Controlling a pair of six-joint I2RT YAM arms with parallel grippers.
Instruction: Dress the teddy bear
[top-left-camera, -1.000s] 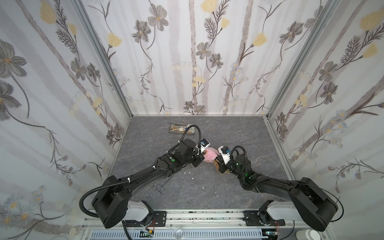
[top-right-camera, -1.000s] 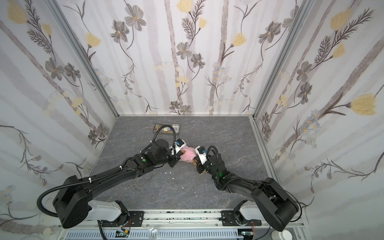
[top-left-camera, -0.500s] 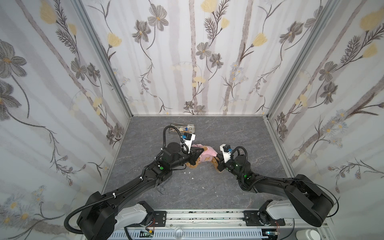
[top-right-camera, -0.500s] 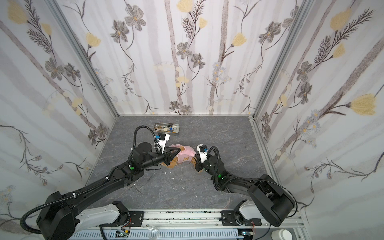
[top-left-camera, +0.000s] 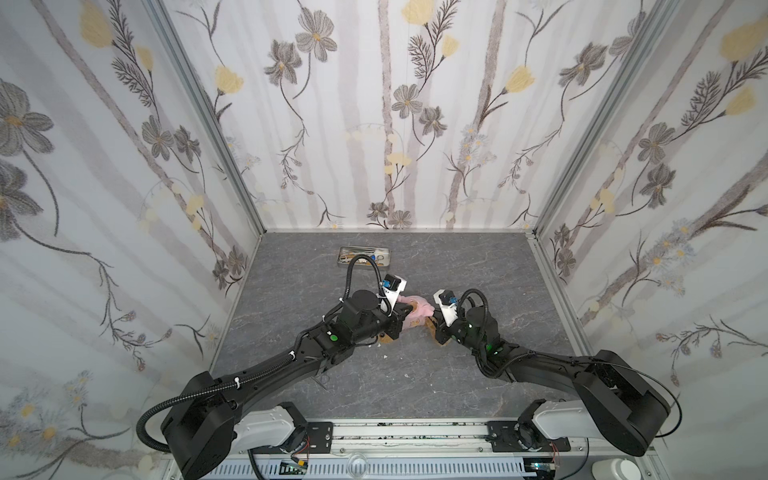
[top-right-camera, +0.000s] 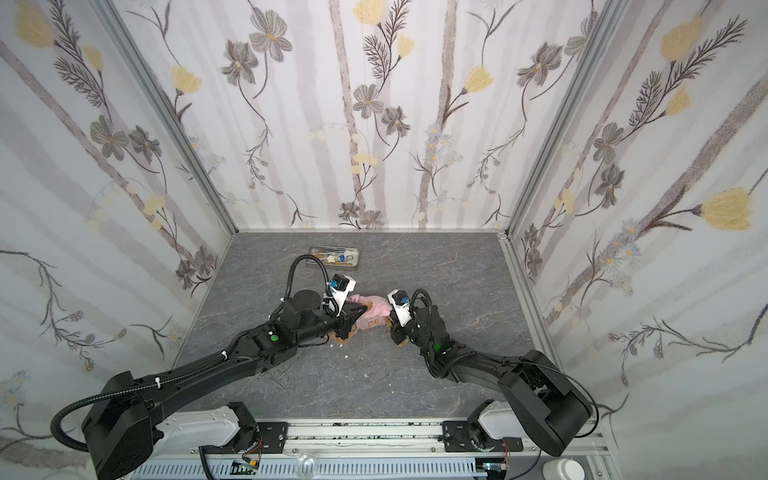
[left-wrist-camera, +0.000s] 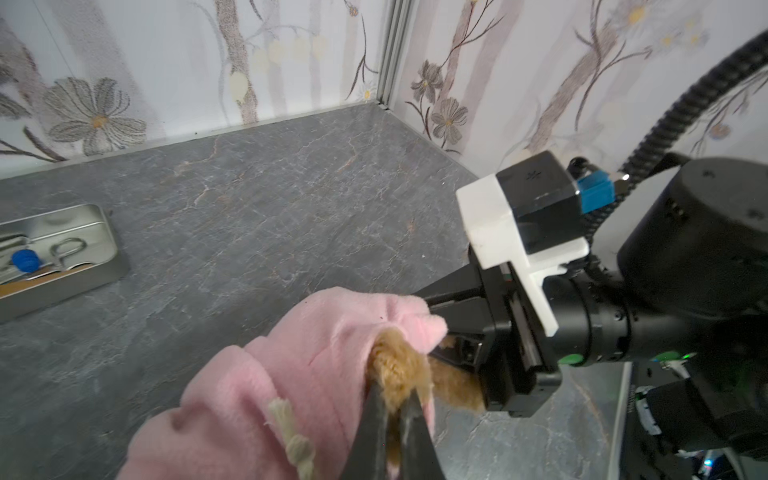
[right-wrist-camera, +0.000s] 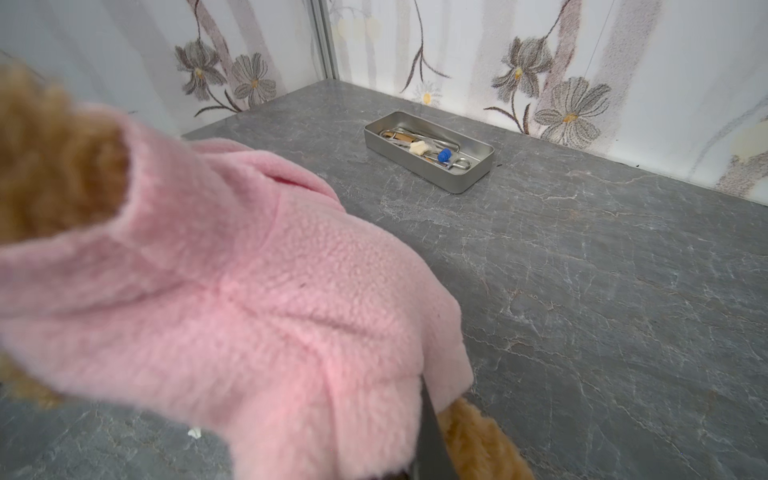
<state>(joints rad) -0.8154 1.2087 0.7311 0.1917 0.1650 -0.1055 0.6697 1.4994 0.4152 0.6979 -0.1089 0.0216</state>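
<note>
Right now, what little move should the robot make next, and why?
Probably the left gripper should draw the bear's paw further out of the shirt sleeve: it pinches the paw just past the cuff, while the right gripper grips that cuff.

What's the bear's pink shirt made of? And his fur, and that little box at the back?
The pink shirt looks like soft fleece: it is matte with a nubbly pile. The teddy bear has curly golden-brown plush fur, probably synthetic. The tin looks like thin metal with a satin silver finish: it shines dully and has rounded, pressed corners.
</note>
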